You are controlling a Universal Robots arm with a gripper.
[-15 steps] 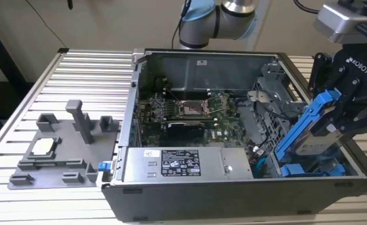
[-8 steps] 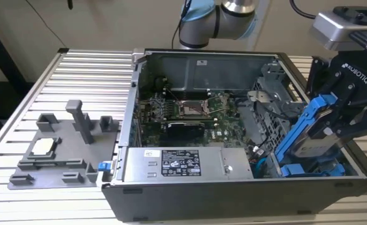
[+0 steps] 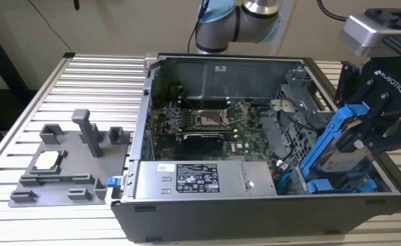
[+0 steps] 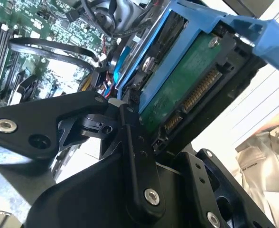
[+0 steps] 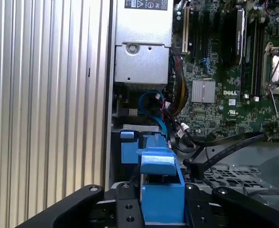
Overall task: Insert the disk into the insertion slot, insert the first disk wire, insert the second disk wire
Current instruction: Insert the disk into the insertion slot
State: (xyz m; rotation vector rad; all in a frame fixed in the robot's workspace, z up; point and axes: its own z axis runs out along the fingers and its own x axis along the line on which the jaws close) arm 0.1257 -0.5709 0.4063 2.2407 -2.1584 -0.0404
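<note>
My gripper (image 3: 370, 137) is shut on the disk (image 3: 343, 149), a silver-grey drive in a bright blue carrier bracket. It holds the disk steeply tilted over the right end of the open computer case (image 3: 186, 215), in the exterior view. The disk's lower end dips toward the insertion slot (image 3: 362, 178) in the grey drive cage, where more blue plastic shows. In the second wrist view the disk's green circuit board and connector (image 4: 189, 92) face the camera between my black fingers (image 4: 135, 156). In the first wrist view the blue bracket (image 5: 161, 187) sits between the fingers (image 5: 126, 209).
The case holds a motherboard (image 3: 207, 120) and a grey power supply box (image 3: 200, 179) with a white sticker. A blue cable (image 5: 153, 100) and black cables (image 5: 225, 142) lie loose by the cage. A grey fixture plate (image 3: 67, 164) sits on the ribbed table at the exterior view's left.
</note>
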